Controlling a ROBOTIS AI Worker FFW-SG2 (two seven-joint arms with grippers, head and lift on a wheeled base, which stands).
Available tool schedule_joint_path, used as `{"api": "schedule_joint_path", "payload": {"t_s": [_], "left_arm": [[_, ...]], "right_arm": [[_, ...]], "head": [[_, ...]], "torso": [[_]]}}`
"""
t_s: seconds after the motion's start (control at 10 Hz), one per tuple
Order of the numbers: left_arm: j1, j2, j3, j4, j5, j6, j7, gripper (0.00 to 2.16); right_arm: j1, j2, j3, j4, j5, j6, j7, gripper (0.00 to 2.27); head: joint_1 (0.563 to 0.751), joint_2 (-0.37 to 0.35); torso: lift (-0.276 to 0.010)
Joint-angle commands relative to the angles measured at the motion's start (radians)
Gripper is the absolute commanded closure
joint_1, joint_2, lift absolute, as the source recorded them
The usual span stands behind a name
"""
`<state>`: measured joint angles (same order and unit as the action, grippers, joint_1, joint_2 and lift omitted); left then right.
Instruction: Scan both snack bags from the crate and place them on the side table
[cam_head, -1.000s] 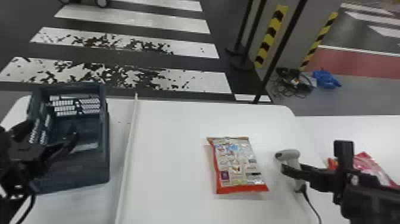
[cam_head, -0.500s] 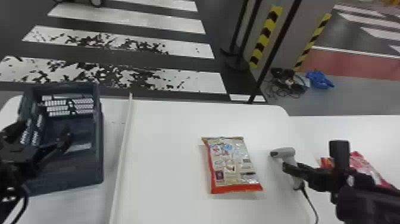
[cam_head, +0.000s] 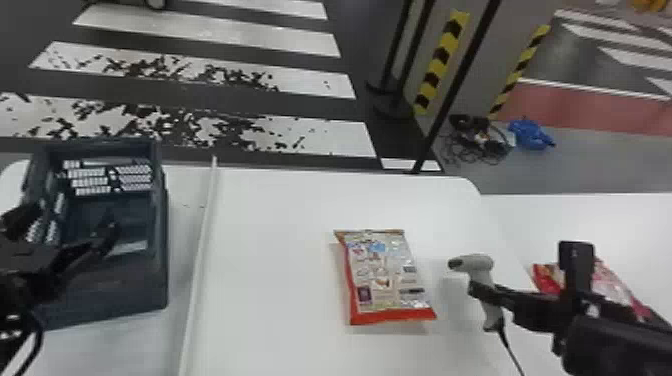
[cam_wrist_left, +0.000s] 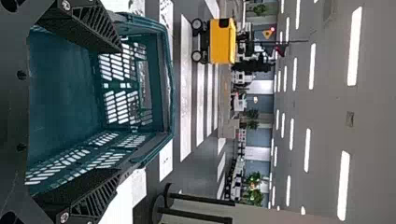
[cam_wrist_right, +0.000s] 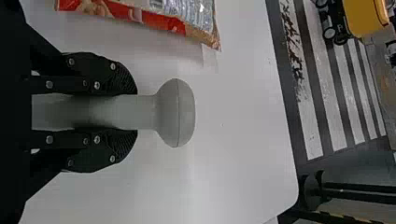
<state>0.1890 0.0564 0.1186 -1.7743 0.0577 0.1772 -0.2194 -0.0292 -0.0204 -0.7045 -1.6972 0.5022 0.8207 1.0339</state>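
Over the dark crate (cam_head: 165, 250) at the left, my left gripper (cam_head: 75, 225) stands open with nothing between its fingers; in its wrist view the gripper (cam_wrist_left: 116, 116) faces the teal-looking crate wall (cam_wrist_left: 170, 93). One snack bag (cam_head: 385, 280) lies flat on the white table, its red edge toward me. Right of it, my right gripper (cam_head: 480, 295) is shut on the grey scanner (cam_head: 477, 262). The right wrist view has the gripper (cam_wrist_right: 130, 112) clasping the scanner (cam_wrist_right: 175, 112) by its handle, beside the bag (cam_wrist_right: 177, 18). A red bag (cam_head: 615, 285) lies on the side table, partly behind the right arm.
A thin white raised strip (cam_head: 200, 250) runs along the table between crate and bag. The scanner's cable (cam_head: 510, 350) trails toward the near edge. The side table (cam_head: 620, 220) adjoins at the right. Posts (cam_head: 457, 85) stand beyond the far edge.
Crate, bag and scanner all sit slightly further left in the head view than before, along with the floor markings. Both grippers keep their places relative to the crate and scanner.
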Motion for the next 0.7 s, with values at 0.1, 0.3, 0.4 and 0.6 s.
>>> {"api": "schedule_joint_path", "payload": {"t_s": [0.1,0.3,0.4,0.6], "left_arm": [[0.001,0.002,-0.002,0.001,0.001,0.0,0.0,0.09],[0.004,0.006,0.0,0.001,0.004,0.0,0.002,0.09],[0.004,0.006,-0.002,0.001,0.005,0.0,0.002,0.09],[0.004,0.006,-0.002,0.001,0.004,0.0,0.002,0.09]], "right_arm": [[0.048,0.021,0.059,-0.168,-0.011,0.185,0.017,2.23],[0.1,0.021,0.135,-0.282,-0.021,0.345,0.02,2.23],[0.118,0.021,0.161,-0.322,-0.031,0.384,0.021,2.23],[0.143,0.021,0.212,-0.374,-0.047,0.415,0.021,2.23]], "head": [[0.695,-0.225],[0.695,-0.2],[0.695,-0.18],[0.695,-0.151]], "torso": [[-0.098],[-0.098],[-0.098],[-0.098]]}}
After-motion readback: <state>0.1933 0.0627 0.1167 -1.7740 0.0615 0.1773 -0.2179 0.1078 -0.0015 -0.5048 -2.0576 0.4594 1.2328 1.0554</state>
